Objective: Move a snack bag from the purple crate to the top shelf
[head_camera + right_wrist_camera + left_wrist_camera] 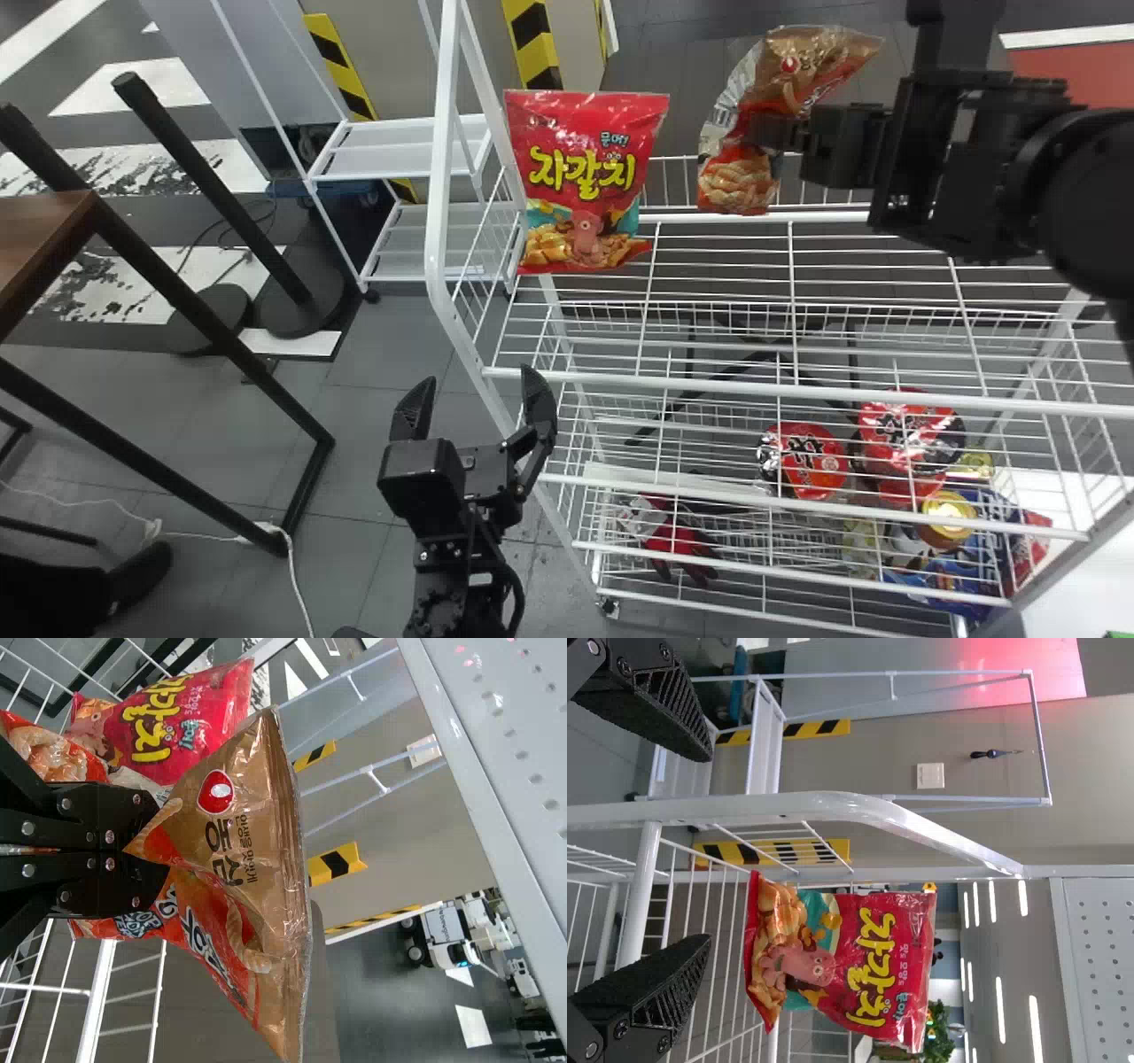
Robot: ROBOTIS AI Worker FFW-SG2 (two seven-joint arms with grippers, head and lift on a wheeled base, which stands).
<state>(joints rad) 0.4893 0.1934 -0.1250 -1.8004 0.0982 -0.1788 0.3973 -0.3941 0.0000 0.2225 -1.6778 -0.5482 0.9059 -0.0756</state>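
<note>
Your left gripper [478, 383] waits with its fingers spread and nothing between them, low at the near left of the rack; leave it parked there, since raising it could foul the wire side.

Beyond it, and to the left of your right gripper [772, 135], a glossy red snack bag with yellow lettering [585, 180] stands upright at the left end of the white wire top shelf [709, 382]. It looks light and leans on little, so if you swing left too far, your load or knuckles would probably tip it.

Just at your right gripper's tips is the bag you are moving, a shiny gold-and-orange pillow-shaped snack bag [784, 78]. You have it pinched around its middle, the film creased into a waist, with one end flaring up past the fingers and the other hanging below. That slick film could slide or pivot if you jerk the arm.

The white back rail [833, 216] runs close by the hanging end in the head view; you cannot tell from here how much height separates them. Come down too far back and the end may snag on the wires, or the bag may topple behind the rack. Let go too high and it will likely flop flat instead of standing.
</note>
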